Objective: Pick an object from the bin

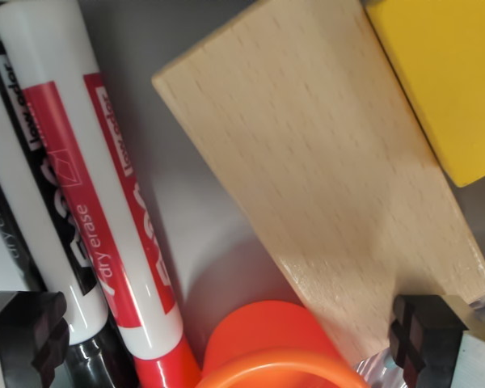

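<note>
Two white dry-erase markers (one red-labelled (105, 210), one black-labelled (8, 218)) lie at nine o'clock, long axes running eleven to five. One pale wooden block (323, 170), one yellow block (453, 73), one orange plastic cup (275, 347). The gripper (234, 335) is spread wide, pinching nothing.

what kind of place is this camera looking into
Probably the inside of a grey sorting bin holding mixed odds and ends: a red dry erase marker, a plain wooden block and an orange cup crowd together.

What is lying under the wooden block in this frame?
The wooden block rests over the grey bin floor and overlaps the orange cup. A yellow block is beside it. Anything beneath it is hidden.
</note>
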